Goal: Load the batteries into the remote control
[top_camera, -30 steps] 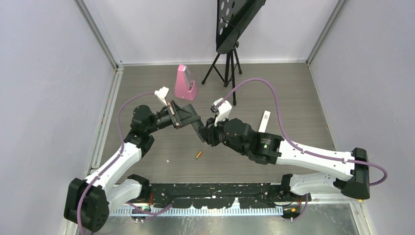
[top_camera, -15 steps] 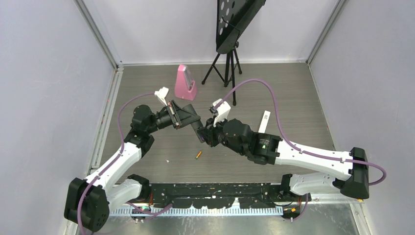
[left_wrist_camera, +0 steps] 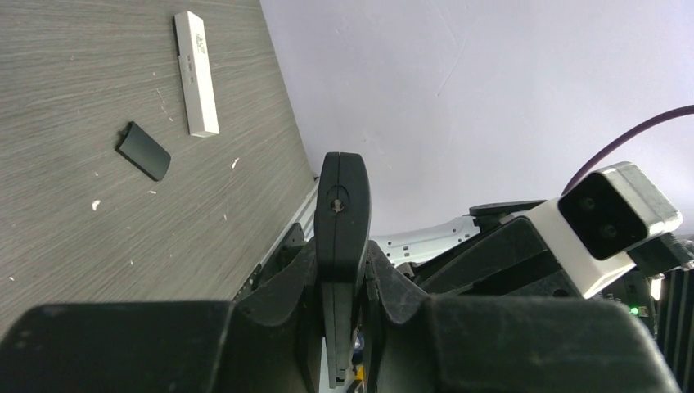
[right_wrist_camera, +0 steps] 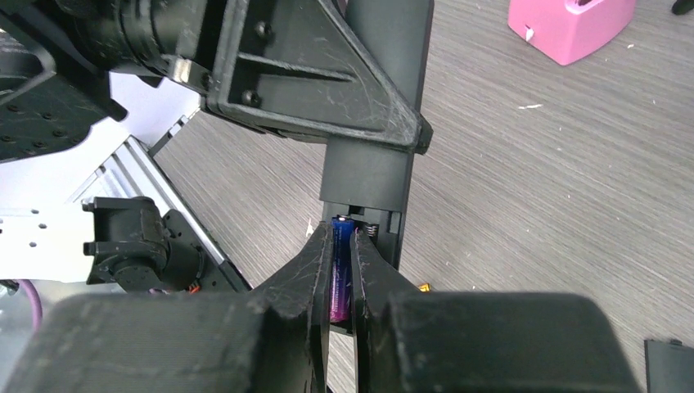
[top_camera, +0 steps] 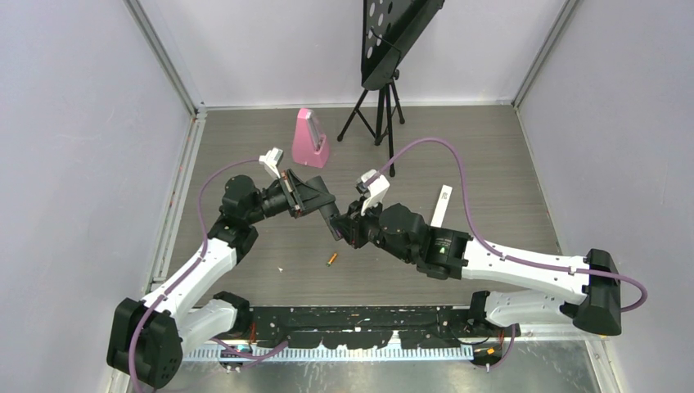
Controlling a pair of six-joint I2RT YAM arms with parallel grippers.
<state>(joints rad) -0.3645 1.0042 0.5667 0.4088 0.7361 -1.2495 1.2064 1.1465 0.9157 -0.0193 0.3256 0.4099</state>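
Note:
My left gripper (top_camera: 321, 205) is shut on the black remote control (top_camera: 330, 216) and holds it above the floor; the left wrist view shows the remote edge-on (left_wrist_camera: 342, 205) between the jaws. My right gripper (right_wrist_camera: 343, 237) is shut on a purple/blue battery (right_wrist_camera: 340, 270) and holds it at the remote's open battery bay (right_wrist_camera: 372, 225), where a spring shows. A yellow/gold battery (top_camera: 331, 259) lies on the floor below the two grippers. The black back cover (left_wrist_camera: 143, 151) lies on the floor.
A white bar-shaped remote (top_camera: 442, 202) lies to the right; it also shows in the left wrist view (left_wrist_camera: 196, 74). A pink metronome-like block (top_camera: 309, 139) and a black tripod stand (top_camera: 379, 106) are at the back. Walls enclose the floor on three sides.
My right gripper has moved a little right and to the front with the battery. My left gripper has hardly moved and stays shut on the remote.

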